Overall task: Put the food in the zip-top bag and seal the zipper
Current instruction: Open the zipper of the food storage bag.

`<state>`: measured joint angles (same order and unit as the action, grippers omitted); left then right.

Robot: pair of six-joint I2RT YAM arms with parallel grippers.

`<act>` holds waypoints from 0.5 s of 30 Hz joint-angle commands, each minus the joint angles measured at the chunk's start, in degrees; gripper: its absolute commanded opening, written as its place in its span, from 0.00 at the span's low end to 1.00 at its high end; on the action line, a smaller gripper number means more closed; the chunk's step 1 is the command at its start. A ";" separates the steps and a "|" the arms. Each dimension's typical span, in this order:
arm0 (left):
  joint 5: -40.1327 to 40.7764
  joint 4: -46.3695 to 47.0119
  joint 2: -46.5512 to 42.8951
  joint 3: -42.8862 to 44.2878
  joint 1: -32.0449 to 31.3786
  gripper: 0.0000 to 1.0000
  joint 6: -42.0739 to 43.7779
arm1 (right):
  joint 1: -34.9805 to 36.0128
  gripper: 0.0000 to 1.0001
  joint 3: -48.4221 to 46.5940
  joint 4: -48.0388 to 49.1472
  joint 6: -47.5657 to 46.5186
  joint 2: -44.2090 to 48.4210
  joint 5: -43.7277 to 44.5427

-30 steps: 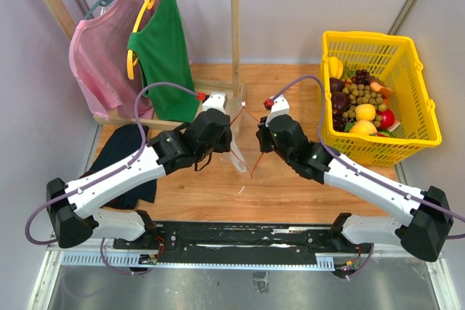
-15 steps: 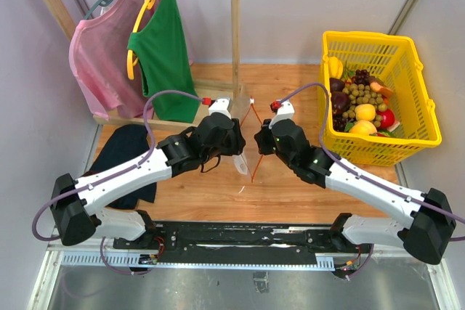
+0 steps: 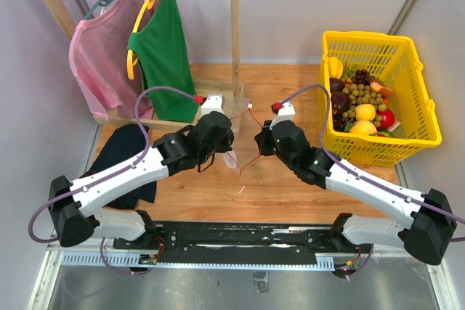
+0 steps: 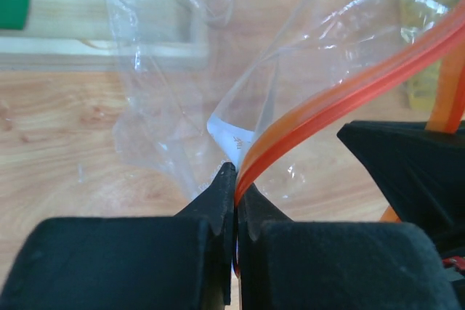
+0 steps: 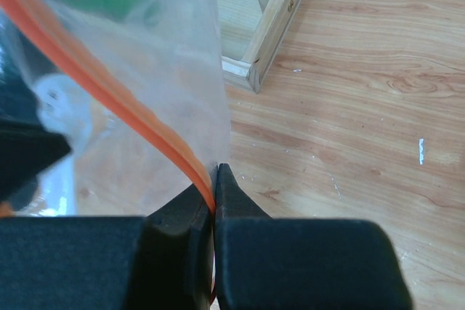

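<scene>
Above table point(image 3: 290, 186): left hand point(image 4: 234, 188), right hand point(image 5: 213, 183) each clamp zipper point(image 4: 327, 103), per wrist views; food point(image 3: 365, 112) in basket point(image 3: 378, 41) only overhead.

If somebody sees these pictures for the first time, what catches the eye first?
The left gripper and the right gripper both pinch the orange zipper of a clear zip-top bag, in the centre. At the right stands a bright yellow basket of toy food.

Bright even light, soft faint shadows in the top view, white shine on the clear bag point(image 4: 160, 70), close black fingers point(image 4: 123, 259) blurry at the bottom.
</scene>
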<state>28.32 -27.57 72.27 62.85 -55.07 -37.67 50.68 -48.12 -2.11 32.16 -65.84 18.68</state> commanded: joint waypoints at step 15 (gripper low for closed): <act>4.97 -14.80 0.17 8.06 -0.36 0.00 6.99 | -2.85 0.01 -3.01 -2.09 0.18 -9.38 -8.40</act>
<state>34.11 -42.48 70.67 71.70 -55.11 -32.84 48.97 -49.17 -3.01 32.21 -73.73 12.56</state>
